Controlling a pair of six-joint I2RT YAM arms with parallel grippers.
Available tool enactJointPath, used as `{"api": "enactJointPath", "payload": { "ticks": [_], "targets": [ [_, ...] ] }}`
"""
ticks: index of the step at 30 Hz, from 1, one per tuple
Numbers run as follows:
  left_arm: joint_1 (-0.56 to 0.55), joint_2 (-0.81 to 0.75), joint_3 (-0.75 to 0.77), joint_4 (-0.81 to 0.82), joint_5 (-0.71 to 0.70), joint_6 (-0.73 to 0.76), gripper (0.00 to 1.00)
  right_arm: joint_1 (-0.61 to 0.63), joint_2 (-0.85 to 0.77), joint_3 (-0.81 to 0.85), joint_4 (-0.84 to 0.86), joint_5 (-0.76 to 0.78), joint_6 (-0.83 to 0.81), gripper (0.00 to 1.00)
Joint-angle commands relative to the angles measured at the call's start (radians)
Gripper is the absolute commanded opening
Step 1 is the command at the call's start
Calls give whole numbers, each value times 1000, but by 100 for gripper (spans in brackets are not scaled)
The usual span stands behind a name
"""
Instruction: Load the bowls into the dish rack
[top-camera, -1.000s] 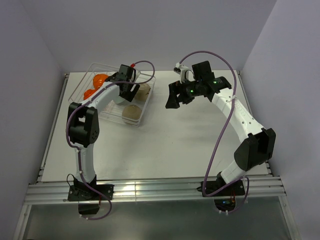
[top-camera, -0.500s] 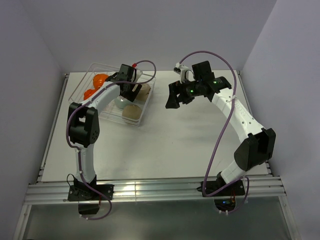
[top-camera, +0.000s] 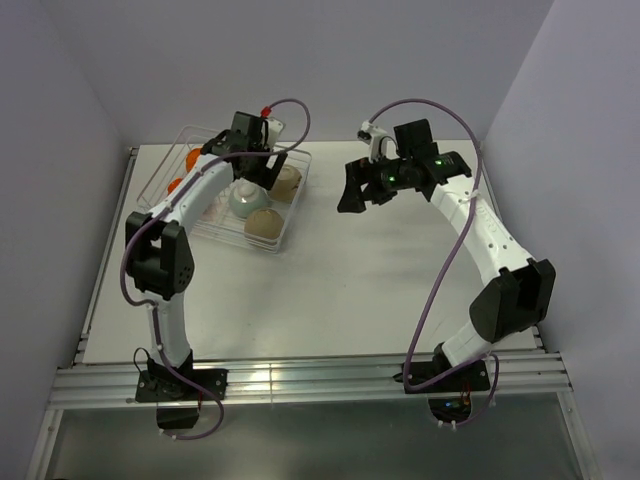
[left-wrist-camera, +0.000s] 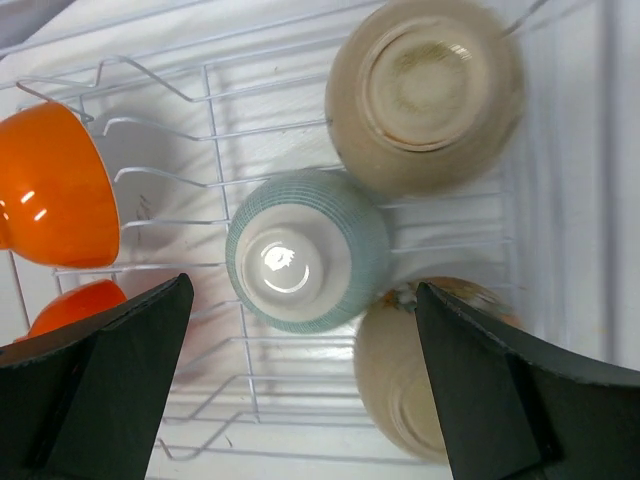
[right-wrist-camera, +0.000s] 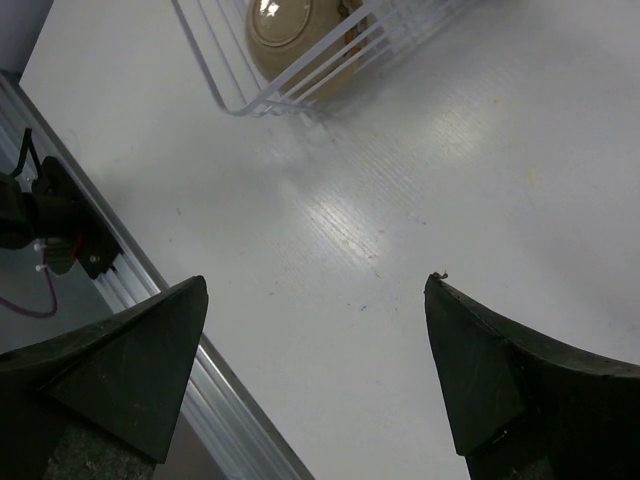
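left arm (top-camera: 190, 205): reaches to the table's (top-camera: 330, 290) 11 o'clock, wrist above the rack (left-wrist-camera: 212, 130).
left gripper (top-camera: 257, 170): points down, fingers spread, empty.
right arm (top-camera: 480, 225): arched high.
right gripper (top-camera: 360, 195): over bare table at rack's 3 o'clock, fingers spread, empty.
teal bowl (left-wrist-camera: 305, 250): one, rack centre, foot up.
cream bowls (left-wrist-camera: 425, 90) (left-wrist-camera: 400, 380): two, in rack at teal's 1 and 5 o'clock.
orange bowl (left-wrist-camera: 50, 195): one, at teal's 9 o'clock.
orange shape (left-wrist-camera: 80, 300): at teal's 8 o'clock, half hidden; cannot tell whether a bowl.
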Motion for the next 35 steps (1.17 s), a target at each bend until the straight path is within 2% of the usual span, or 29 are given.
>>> {"api": "enactJointPath", "payload": {
  "ticks": [1,5,9,12,16,19,22,24,27,35],
  "targets": [
    [0,-155,97,-54,117,-68,100,-49,-83,41,-9,-12,-4,96],
    [0,-247,111,-112,237,-140,99,-124,-136,19,-27,-29,-7,98],
    [12,-351,68,-164,465,-174,99,-202,-195,-34,-55,-21,-22,99],
    [38,-439,-27,-193,598,-220,99,-259,-254,-78,-88,-7,-51,100],
    [107,-554,-167,-212,691,-223,99,-294,-312,-142,-131,34,-87,100],
    [149,-673,-292,-215,662,-182,99,-307,-361,-208,-151,60,-116,100],
    [158,-759,-433,-213,633,-90,99,-311,-404,-271,-167,131,-136,100],
    [158,-798,-525,-186,596,-81,99,-314,-441,-325,-167,157,-140,100],
    [158,-855,-599,-158,562,-82,100,-313,-494,-388,-154,154,-137,100],
    [160,-914,-659,-126,538,-93,100,-314,-554,-477,-135,111,-110,100]
  ]
}}
